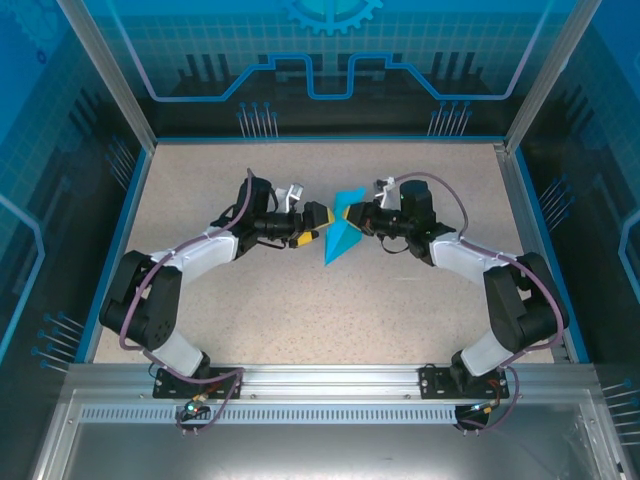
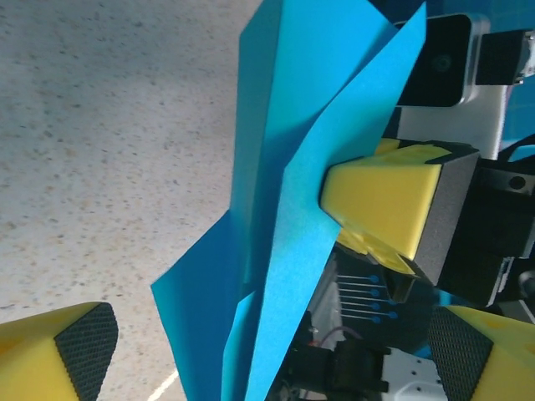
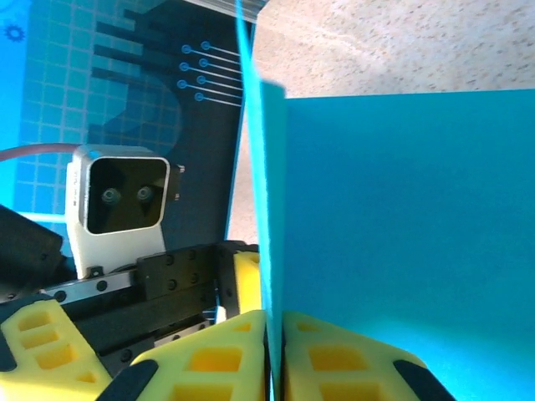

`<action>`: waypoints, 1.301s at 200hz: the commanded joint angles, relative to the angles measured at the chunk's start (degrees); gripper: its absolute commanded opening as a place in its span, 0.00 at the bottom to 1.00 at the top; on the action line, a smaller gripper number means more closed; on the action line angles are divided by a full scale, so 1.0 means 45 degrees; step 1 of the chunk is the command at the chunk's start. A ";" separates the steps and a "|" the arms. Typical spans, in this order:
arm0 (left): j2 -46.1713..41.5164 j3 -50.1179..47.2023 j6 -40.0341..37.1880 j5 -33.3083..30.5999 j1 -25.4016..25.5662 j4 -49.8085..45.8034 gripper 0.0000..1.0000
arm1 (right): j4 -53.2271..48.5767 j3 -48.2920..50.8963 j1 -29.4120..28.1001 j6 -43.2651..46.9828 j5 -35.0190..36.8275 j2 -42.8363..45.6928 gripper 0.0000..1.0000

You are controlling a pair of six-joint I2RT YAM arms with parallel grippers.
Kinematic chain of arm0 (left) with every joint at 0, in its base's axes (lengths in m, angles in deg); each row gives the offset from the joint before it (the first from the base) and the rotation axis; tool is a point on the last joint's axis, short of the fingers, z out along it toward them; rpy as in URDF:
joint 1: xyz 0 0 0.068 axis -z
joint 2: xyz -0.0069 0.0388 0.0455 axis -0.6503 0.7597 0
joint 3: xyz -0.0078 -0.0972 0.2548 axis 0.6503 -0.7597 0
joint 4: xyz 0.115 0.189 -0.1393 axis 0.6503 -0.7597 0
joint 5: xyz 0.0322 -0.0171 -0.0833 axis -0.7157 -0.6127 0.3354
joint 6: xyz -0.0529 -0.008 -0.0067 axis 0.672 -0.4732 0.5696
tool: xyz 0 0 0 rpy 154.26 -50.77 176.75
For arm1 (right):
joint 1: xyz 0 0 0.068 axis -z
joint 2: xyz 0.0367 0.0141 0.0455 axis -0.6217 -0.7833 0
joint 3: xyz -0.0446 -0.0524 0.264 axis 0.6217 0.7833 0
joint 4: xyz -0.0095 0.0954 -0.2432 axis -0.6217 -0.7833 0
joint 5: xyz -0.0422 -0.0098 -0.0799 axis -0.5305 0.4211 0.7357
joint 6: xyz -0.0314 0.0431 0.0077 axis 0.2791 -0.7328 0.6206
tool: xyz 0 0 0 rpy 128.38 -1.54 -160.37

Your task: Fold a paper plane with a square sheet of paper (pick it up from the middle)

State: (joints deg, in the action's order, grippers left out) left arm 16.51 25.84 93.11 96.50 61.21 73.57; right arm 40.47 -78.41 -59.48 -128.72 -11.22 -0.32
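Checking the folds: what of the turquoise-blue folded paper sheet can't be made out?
Top external: folded paper sheet, creases too small; yellow-fingered right gripper hides its gripped edge.
Left wrist: lower tip cut off by bottom edge.
Right wrist: right side cut off by frame.

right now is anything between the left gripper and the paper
Nothing visible. The left gripper, open, faces the folded paper directly; the right gripper is shut on the paper from the opposite side, not in between.
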 commanded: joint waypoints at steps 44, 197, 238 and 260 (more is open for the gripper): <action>0.0007 -0.0567 0.1281 0.0979 0.0428 0.1419 0.98 | 0.1034 -0.0970 0.0075 -0.1181 -0.1189 0.0064 0.13; -0.0579 -0.0536 0.0699 0.0445 0.0588 0.1828 0.31 | 0.0791 -0.0699 -0.0030 -0.1364 -0.1610 -0.0934 0.14; -0.0361 -0.0381 0.0363 0.0058 0.0559 0.1042 0.16 | 0.0463 -0.0655 0.0063 -0.1279 -0.1606 -0.0929 0.26; -0.0439 -0.0235 -0.0109 -0.0449 0.0528 0.0097 0.15 | -0.0070 -0.0426 0.0373 -0.0934 -0.1378 -0.0411 0.44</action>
State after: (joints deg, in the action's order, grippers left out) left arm 15.48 23.30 95.91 97.18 63.57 79.25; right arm 43.05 -81.41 -59.39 -134.64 -17.28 -4.06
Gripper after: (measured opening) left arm 0.149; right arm 0.382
